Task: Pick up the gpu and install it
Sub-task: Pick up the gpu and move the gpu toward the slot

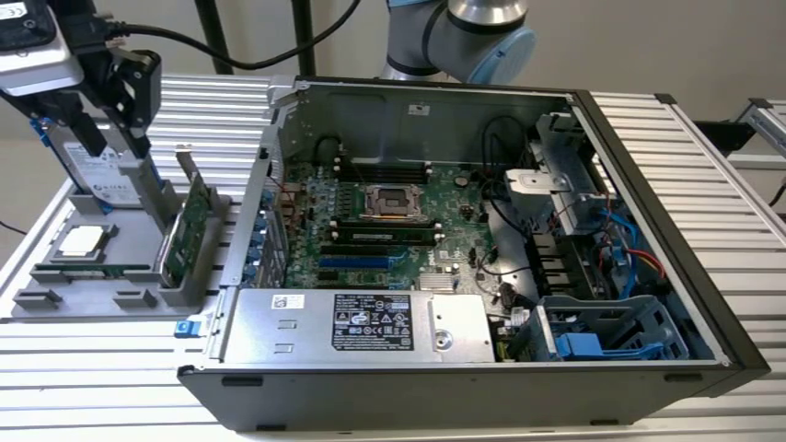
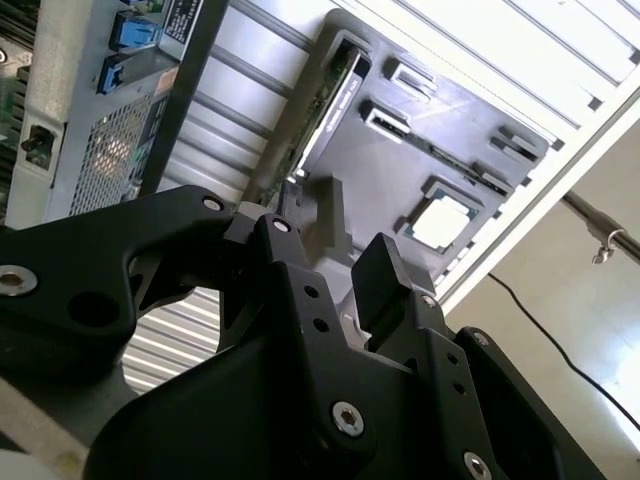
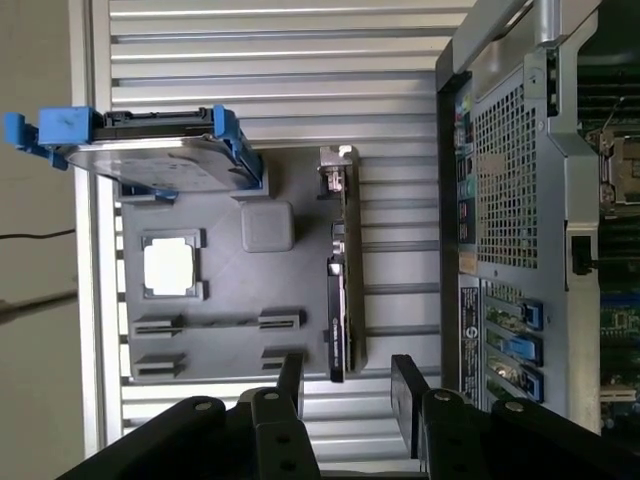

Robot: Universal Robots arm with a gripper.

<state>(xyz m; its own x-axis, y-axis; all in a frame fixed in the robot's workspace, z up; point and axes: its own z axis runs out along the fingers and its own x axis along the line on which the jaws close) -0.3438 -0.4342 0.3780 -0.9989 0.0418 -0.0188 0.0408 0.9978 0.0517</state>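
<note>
The gpu (image 1: 184, 241) stands on its edge in a slot of the grey holder tray (image 1: 74, 304), at the exterior view's left, with its silver bracket pointing up. It appears edge-on in both wrist views (image 3: 338, 290) (image 2: 328, 85). My gripper (image 1: 123, 110) hangs high above the tray's far end, by the upright hard drive. It is open (image 3: 348, 385) (image 2: 345, 250) and nothing lies between its fingers (image 3: 290, 380). It is well apart from the gpu.
A silver hard drive in a blue frame (image 1: 96, 175) stands in the tray, close to the gripper. A processor chip (image 1: 81, 241) lies flat there and a memory stick (image 1: 86, 272) stands on its edge. The open computer case (image 1: 639, 184) with its motherboard (image 1: 393, 230) sits beside the tray.
</note>
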